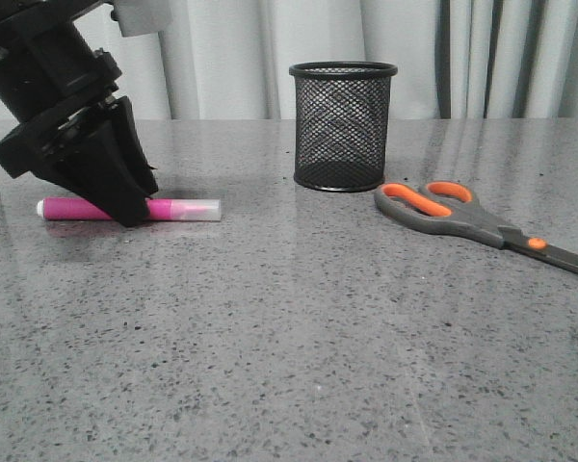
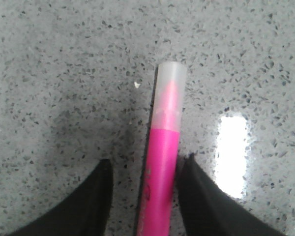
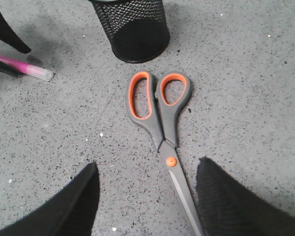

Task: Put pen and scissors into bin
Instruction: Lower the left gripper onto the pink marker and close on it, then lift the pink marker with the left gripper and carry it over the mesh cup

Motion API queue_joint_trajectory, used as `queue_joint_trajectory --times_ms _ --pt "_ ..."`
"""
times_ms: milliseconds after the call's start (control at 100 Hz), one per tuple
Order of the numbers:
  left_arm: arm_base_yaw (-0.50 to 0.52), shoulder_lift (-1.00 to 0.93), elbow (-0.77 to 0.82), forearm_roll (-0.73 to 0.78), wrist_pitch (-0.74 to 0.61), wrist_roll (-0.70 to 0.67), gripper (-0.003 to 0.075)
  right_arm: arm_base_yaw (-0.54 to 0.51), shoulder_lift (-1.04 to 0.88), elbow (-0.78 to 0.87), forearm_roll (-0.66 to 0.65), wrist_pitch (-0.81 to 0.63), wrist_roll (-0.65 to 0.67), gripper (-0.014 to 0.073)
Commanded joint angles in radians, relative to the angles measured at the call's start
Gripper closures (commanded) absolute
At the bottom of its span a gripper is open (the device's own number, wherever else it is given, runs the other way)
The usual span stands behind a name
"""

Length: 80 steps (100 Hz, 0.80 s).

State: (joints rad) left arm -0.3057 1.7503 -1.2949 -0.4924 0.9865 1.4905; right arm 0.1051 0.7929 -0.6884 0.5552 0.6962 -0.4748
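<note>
Two items remain outside the bin, both flat on the grey speckled table [image 1: 289, 366]. Item, nearest: scissors [image 1: 482, 219], on the robot's right, blades closed, long axis diagonal, orange-lined handles toward the bin and tips toward the right edge of the front view. Right pincer [image 3: 146, 206]: spread wide, hovering above the blades, touching nothing. Item: pen [image 1: 188, 209], on the left, long axis running left to right across the front view, clear cap toward the bin, white end away. Left pincer [image 2: 142, 196]: open, lowered to the table, one finger either side of the magenta barrel; the right-hand finger looks to be touching it, the other stands apart. Step in hand, judged: grasping the pen. Close squarely across the barrel, behind the cap, so it does not roll or pivot; lift level, then tip it upright over the rim. Item, farthest: bin [image 1: 343, 125], black mesh cup, upright, just behind the scissors' handles
</note>
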Motion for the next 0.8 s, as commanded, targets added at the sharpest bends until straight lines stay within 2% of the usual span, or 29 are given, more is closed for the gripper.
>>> queue_joint_trajectory --times_ms 0,290,550,690,790 --pt "-0.007 -0.036 -0.028 -0.027 -0.002 0.0 0.0517 0.002 0.001 -0.037 0.017 -0.044 -0.012 0.0202" --pt "-0.007 -0.036 -0.028 0.013 0.028 -0.002 0.0739 0.002 0.001 -0.037 0.017 -0.044 -0.012 0.0202" --pt "-0.007 -0.038 -0.035 0.002 0.033 -0.016 0.0739 0.002 0.001 -0.037 0.017 -0.044 -0.012 0.0202" --pt "-0.007 -0.065 -0.11 -0.063 0.068 -0.063 0.0739 0.002 0.001 -0.037 0.017 -0.044 -0.012 0.0202" --pt "-0.007 -0.099 -0.202 -0.152 0.142 -0.063 0.0739 0.002 0.001 -0.037 0.017 -0.044 -0.012 0.0202"
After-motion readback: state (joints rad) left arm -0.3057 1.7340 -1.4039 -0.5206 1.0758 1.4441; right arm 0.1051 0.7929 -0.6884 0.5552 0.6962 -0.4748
